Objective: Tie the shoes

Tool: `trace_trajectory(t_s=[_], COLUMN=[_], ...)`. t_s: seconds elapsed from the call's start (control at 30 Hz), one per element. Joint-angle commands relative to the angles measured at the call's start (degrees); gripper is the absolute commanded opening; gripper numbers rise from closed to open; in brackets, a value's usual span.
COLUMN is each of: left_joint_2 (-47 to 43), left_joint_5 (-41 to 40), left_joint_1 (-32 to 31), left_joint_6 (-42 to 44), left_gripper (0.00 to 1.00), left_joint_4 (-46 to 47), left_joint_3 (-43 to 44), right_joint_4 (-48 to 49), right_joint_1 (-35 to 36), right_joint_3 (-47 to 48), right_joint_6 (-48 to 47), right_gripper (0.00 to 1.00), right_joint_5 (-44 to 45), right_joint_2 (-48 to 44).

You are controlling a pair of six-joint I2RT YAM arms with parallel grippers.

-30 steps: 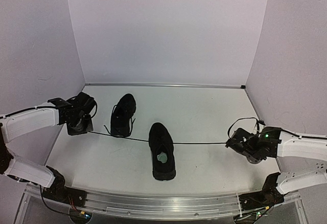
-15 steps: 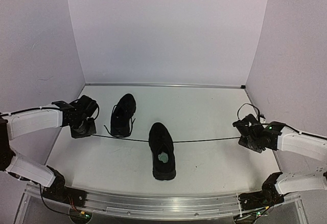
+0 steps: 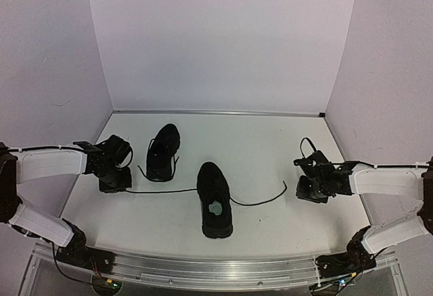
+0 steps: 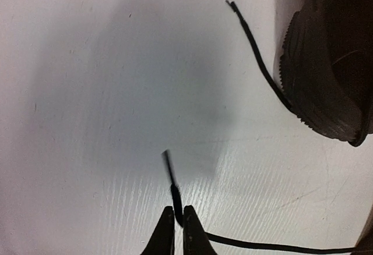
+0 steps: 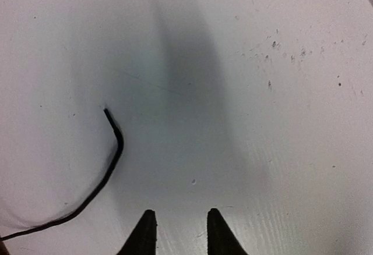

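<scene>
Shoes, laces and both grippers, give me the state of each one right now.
Left gripper: shut on left lace end.
Right gripper: open, empty.
Right lace end: lying free on the table.
Near shoe: upright, untied, lace drawn out to both sides.
Far shoe: upright, untied, laces loose beside it.

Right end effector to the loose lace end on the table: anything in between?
Nothing visible. The right end effector is open and empty. The lace end lies on bare table just ahead of its fingertips, off to one side. The shoe sits beyond it.
</scene>
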Motion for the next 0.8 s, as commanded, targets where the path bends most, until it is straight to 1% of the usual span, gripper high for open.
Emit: trace_trajectory(t_s=[0.0,0.03,0.07,0.1,0.13,0.2,0.27,0.3,0.37,0.4,0.47,0.53,0.63,0.77], left_joint_2=[-2.1,-2.9,-3.8,-4.7,-5.8,-7.7,-8.6,-8.9,-9.6,-9.8,-10.1,-10.9,-13.2,-14.3], left_joint_5=[2.2,1.5,0.4,-0.9,-2.2,-4.2,-4.4,-3.8,0.7,2.6,4.4,5.4,10.6,13.4], left_joint_1=[0.1,0.2,0.2,0.3,0.4,0.7,1.1,1.2,1.2,1.2,1.1,1.0,0.5,-3.7], left_joint_6=[0.3,0.3,0.4,0.4,0.8,1.7,3.4,4.5,8.2,10.3,13.1,14.8,16.5,19.7], left_gripper=[0.21,0.32,0.45,0.58,0.65,0.76,0.85,0.89,0.97,0.99,1.0,1.0,1.0,1.0], left_joint_4=[1.0,0.2,-0.9,-2.3,-3.7,-5.9,-7.3,-7.2,-4.8,-3.1,-1.0,1.6,7.7,14.0], left_joint_3=[-0.1,0.2,0.8,1.7,2.6,4.6,6.8,7.5,8.1,8.1,8.2,7.9,6.1,3.7], right_joint_4=[4.1,4.2,4.1,3.7,3.1,1.9,1.5,1.4,1.2,1.1,1.1,1.3,1.3,1.6], right_joint_1=[-0.1,-0.1,-0.1,-0.1,-0.1,-0.1,-0.1,-0.1,-0.1,-0.1,-0.1,-0.1,-0.1,-0.1], right_joint_3=[-1.6,-1.5,-1.3,-0.9,-0.2,1.4,3.1,4.0,6.0,7.0,8.7,10.1,11.9,13.0], right_joint_6=[-1.8,-2.1,-2.6,-3.2,-3.9,-5.2,-7.2,-8.5,-10.9,-12.0,-13.5,-15.5,-17.8,-19.8], right_gripper=[0.58,0.69,0.78,0.85,0.9,0.96,0.98,0.98,0.98,0.98,0.98,0.98,0.98,0.98], right_joint_5=[-7.8,-8.8,-9.3,-9.6,-9.7,-10.2,-11.6,-12.3,-13.9,-15.0,-16.2,-18.1,-20.6,-23.0], right_joint_2=[-6.3,-8.5,-10.7,-12.9,-15.1,-19.0,-21.1,-21.8,-22.1,-21.8,-20.6,-18.5,-15.2,-13.3])
